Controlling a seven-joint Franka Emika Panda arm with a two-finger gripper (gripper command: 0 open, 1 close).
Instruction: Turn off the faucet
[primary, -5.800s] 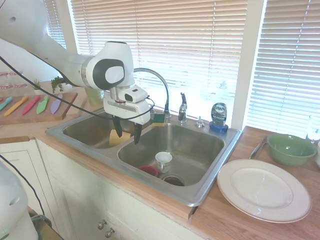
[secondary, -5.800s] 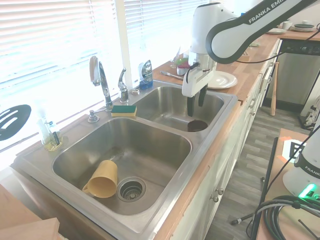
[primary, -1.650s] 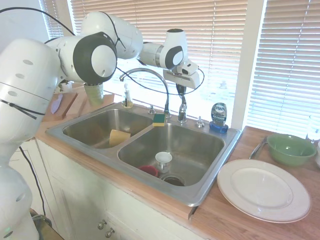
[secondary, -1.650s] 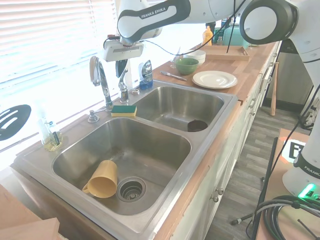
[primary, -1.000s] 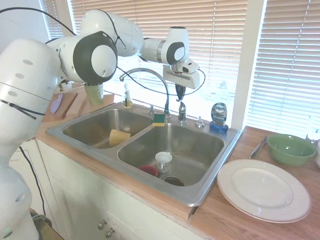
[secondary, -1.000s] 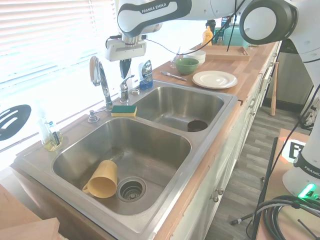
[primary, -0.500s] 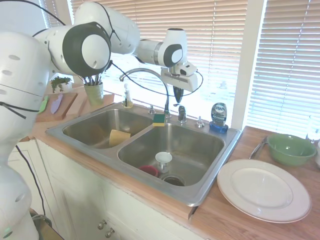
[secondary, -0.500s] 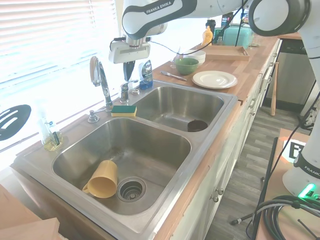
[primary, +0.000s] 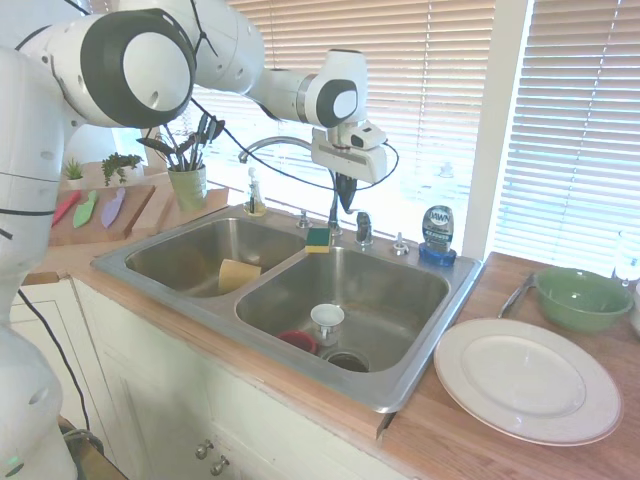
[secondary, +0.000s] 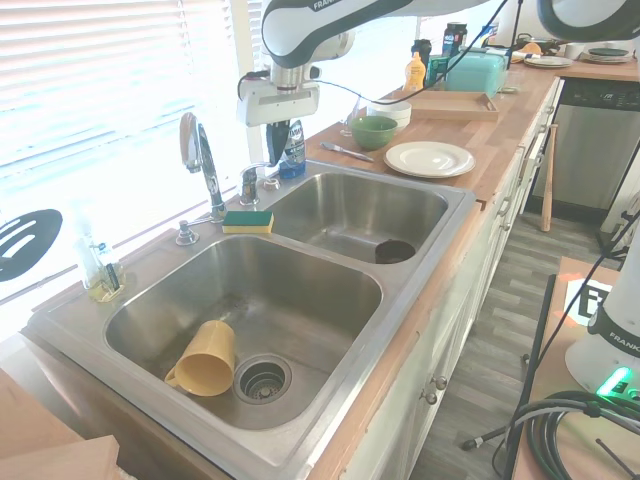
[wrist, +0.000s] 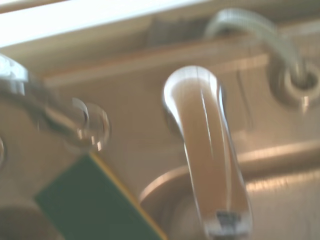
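the faucet (primary: 285, 148) stands on the back ledge of the sink (primary: 400, 375), over the divider between the two basins, with the green-and-yellow sponge (primary: 318, 237) at its foot. its lever handle (primary: 364, 228) sits just beside the spout base, toward the blue dish-soap bottle (primary: 437, 232). the handle is rigid polished chrome on a pivot: it should feel stiff and slick, so a push or pinch near its free rounded tip looks like the best hold, where leverage is greatest.

in the first exterior view the spout arches high and its outlet points down at 6 o'clock into the left-hand basin. the lever now looks low and short there; in the wrist view its long axis (wrist: 207, 150) runs roughly from 12 to 6 o'clock, rounded tip at the 12 end.

the gripper (primary: 345, 196) hangs just above the handle at about its 11 o'clock, apparently apart from it, fingers pointing down and drawn together on nothing.
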